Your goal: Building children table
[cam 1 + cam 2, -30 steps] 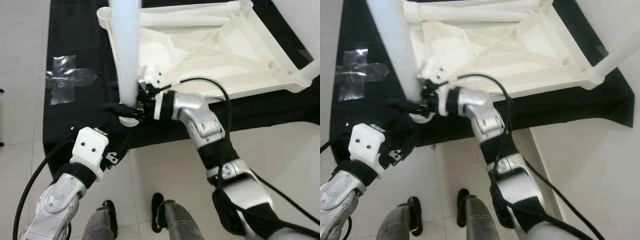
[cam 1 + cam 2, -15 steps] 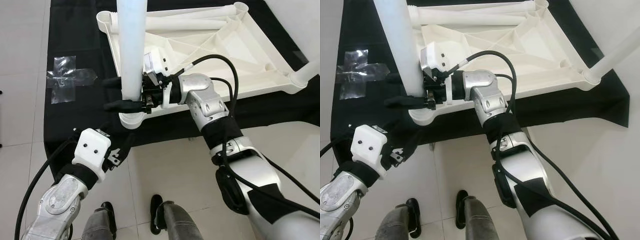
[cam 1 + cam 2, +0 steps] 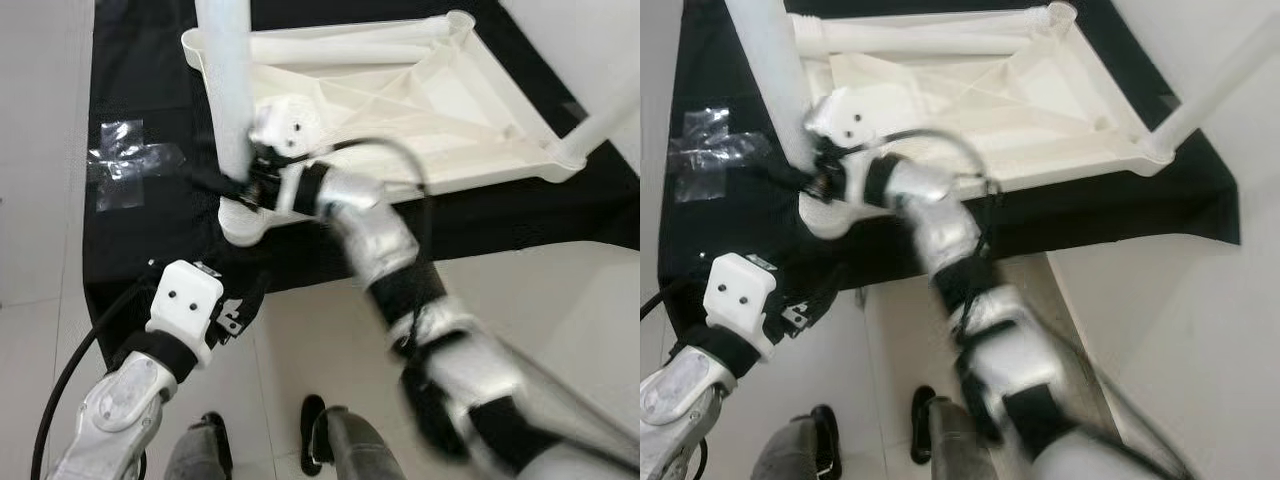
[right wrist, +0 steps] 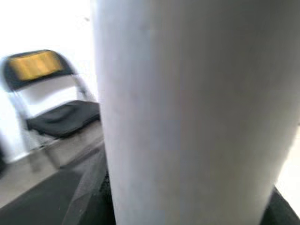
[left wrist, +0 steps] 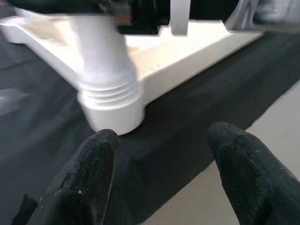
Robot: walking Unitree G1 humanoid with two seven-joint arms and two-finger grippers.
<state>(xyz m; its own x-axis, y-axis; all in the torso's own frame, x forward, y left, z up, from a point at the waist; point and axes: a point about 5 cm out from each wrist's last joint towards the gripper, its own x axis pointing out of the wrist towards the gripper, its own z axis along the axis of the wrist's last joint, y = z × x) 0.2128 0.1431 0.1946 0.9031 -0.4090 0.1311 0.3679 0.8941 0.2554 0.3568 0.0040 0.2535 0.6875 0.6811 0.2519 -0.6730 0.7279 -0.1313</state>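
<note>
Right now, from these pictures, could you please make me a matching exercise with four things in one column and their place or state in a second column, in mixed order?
Things:
1. upright white leg
2. left end effector
3. clear tape cross
4. loose white leg

Places or states:
A. lying flat inside the upturned tabletop
B. stuck on the black cloth, apart from the tabletop
C. standing in the tabletop's corner socket, with the right end effector at it
D. open, pointed at the corner socket, touching nothing

Pairs: 1-C, 2-D, 3-B, 4-A
</note>
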